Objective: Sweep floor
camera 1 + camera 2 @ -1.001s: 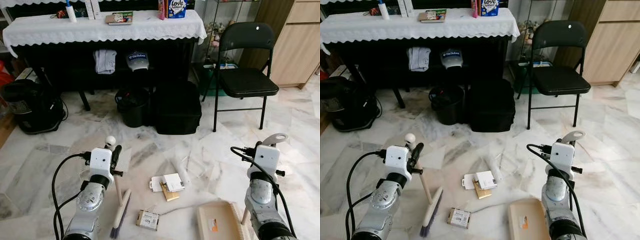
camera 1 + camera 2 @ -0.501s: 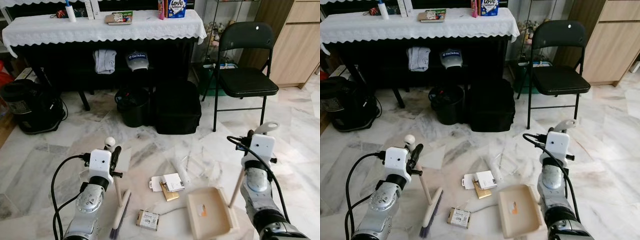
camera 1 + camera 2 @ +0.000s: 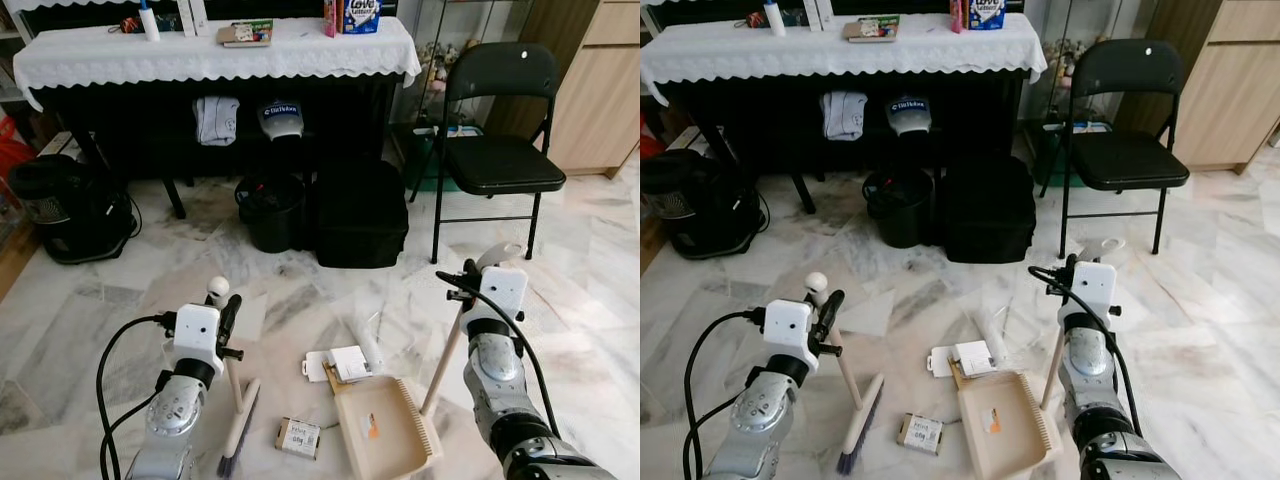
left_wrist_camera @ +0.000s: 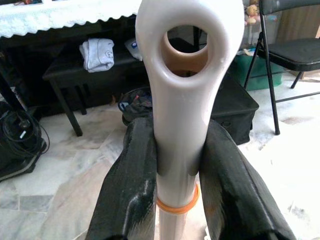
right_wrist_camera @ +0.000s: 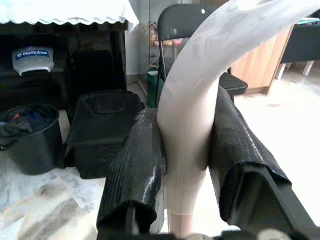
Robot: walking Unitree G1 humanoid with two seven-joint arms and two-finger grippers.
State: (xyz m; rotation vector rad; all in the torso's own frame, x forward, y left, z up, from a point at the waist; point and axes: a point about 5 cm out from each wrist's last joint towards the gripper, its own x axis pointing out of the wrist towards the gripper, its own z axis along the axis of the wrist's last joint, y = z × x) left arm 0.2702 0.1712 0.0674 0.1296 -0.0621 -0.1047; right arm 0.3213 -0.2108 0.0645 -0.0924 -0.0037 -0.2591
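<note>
My left gripper [image 3: 226, 303] is shut on the cream handle of a broom [image 3: 236, 385], which stands tilted with its purple-bristled head [image 3: 240, 432] on the marble floor. In the left wrist view the black fingers [image 4: 132, 185] clamp the looped handle end [image 4: 182, 75]. My right gripper [image 3: 478, 283] is shut on the long handle [image 3: 441, 362] of a cream dustpan [image 3: 385, 432]. The pan rests on the floor with its front edge against white cards [image 3: 338, 363]. A small labelled box [image 3: 298, 437] lies between broom head and pan. A clear wrapper [image 3: 370, 343] lies just beyond the cards.
A table with a white cloth [image 3: 215, 52] spans the back, with a black bucket [image 3: 270, 213] and black bag [image 3: 362, 215] under it. A black folding chair [image 3: 500, 160] stands right, a black appliance with cables [image 3: 65, 205] left, a wooden cabinet [image 3: 600, 90] far right.
My right gripper has swung the dustpan leftward across the floor, from the right side up to the white cards. The left arm and broom stay put.
</note>
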